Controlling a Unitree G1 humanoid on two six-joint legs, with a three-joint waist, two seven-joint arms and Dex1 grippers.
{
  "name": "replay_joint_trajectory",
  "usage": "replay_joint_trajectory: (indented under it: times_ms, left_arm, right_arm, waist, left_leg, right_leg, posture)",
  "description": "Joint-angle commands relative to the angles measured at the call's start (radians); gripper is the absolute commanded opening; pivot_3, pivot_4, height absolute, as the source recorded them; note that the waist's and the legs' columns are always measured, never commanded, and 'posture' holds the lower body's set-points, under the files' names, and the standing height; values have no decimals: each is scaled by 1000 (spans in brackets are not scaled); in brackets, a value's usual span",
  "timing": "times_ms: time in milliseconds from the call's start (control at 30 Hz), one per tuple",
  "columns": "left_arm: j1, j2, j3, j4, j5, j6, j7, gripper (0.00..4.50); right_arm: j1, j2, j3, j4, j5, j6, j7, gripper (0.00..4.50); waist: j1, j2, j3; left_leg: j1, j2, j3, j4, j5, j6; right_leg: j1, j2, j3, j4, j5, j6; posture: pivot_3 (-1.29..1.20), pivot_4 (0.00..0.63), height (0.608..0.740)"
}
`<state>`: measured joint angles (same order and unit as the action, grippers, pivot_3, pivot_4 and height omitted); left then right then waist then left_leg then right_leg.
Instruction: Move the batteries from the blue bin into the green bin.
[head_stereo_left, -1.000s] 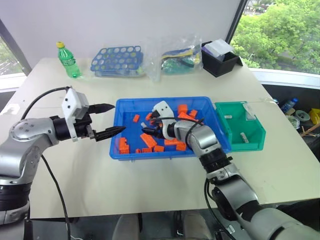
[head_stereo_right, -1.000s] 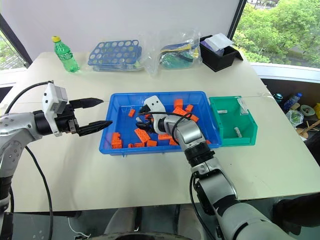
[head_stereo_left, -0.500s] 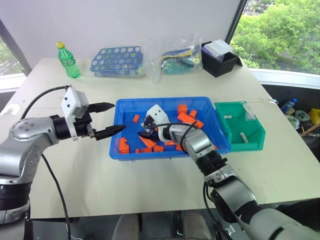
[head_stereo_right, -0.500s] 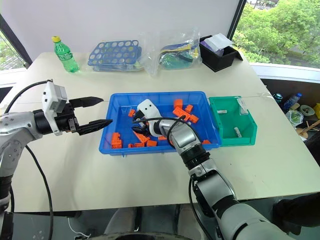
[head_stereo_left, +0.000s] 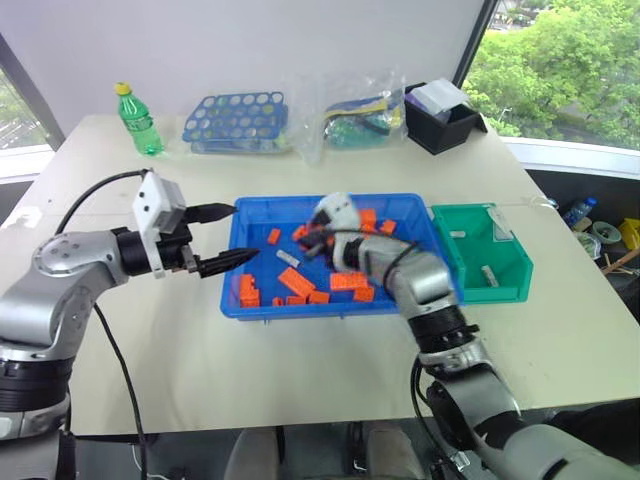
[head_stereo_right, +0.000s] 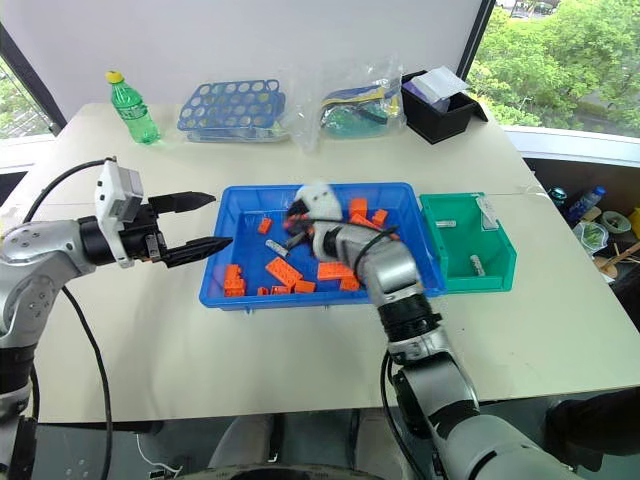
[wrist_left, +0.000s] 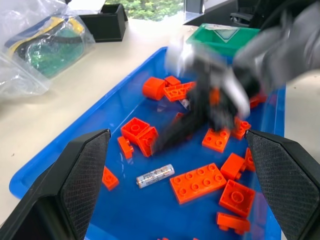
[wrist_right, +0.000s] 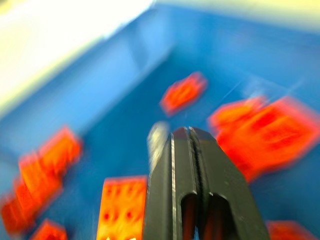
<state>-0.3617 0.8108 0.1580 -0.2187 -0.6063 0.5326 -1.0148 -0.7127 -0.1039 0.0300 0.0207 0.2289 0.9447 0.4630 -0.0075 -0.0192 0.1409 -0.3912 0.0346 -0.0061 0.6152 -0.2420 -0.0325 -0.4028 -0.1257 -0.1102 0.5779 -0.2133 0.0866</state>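
Large shallow bright blue plastic bin (head_stereo_left: 258, 210) at centre of pale surface (head_stereo_left: 300, 370), strewn with orange toy bricks (head_stereo_left: 296, 281). Small green plastic bin with sloped walls (head_stereo_left: 510, 286) just beside its right end, touching or nearly so. Two small silver-grey batteries (head_stereo_left: 487, 274) on the green floor, one near the back wall, one nearer the front.

One silver-grey cylindrical battery (wrist_left: 155, 176) lying flat on the blue floor among the bricks, next to a long flat orange brick (wrist_left: 199, 182); same battery at the left-centre of the bin in the head views.

Right gripper (wrist_right: 186, 137) above the blue bin interior, black fingers (wrist_right: 170, 190) pressed together, nothing visibly clamped between them. Blurred pale cylinder, probably the battery, just beside the fingertip on the bin floor; contact not resolvable. From the head views, right gripper over the back-centre part of the bin, pointing towards the robot's left.

Left gripper (head_stereo_left: 227, 235) at the blue bin's left rim, black fingers (head_stereo_left: 226, 262) apart, holding nothing, tips over the rim edge.

At the far edge of the surface: green plastic bottle with yellow cap (head_stereo_left: 136, 120), blue rack with round holes (head_stereo_left: 237, 117), clear plastic bag with contents (head_stereo_left: 352, 118), black box (head_stereo_left: 441, 126).
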Motion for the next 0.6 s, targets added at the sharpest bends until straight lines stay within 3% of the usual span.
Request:
replay_joint_trajectory:
  times_ms: [33, 67, 133, 300, 600]
  left_arm:
    - [-38, -5, -10, 27, 13, -26, -19, 4500]
    - [-47, -7, -13, 37, 16, -29, -23, 4500]
    - [-64, -8, -19, 56, 22, -34, -31, 4500]
    - [-75, -1, -18, 68, 30, -38, -46, 4500]
    - [-26, 14, 20, 13, 19, -24, -36, 4500]
  right_arm:
    - [16, -9, -46, -89, 51, 84, -28, 32]
    - [18, -4, -47, -92, 61, 99, -30, 32]
    - [21, -6, 3, -69, 40, 81, -30, 574]
    - [-2, 5, 123, 17, -15, -16, -21, 2946]
    - [-7, 59, 233, 167, -45, -114, 19, 2946]
  waist:
    - [-3, 0, 0]
    - [-4, 0, 0]
    - [-9, 0, 0]
    - [-10, 0, 0]
    - [-4, 0, 0]
  left_leg:
    - [0, 0, 0, 0, 0, 0]
    - [0, 0, 0, 0, 0, 0]
    - [0, 1, 0, -1, 0, 0]
    - [0, 1, 1, -2, 0, 0]
    - [0, 1, 0, -1, 0, 0]
  right_leg:
    - [0, 0, 0, 0, -1, 1]
    - [0, 0, 0, 0, -2, 4]
    - [0, 0, 0, 0, -2, 4]
    - [0, 1, 0, 2, -2, 4]
    - [-2, 1, 0, 0, -2, 3]
  posture:
    - [0, 150, 723]
    - [0, 150, 723]
    - [0, 150, 723]
    - [0, 150, 723]
    - [0, 150, 723]
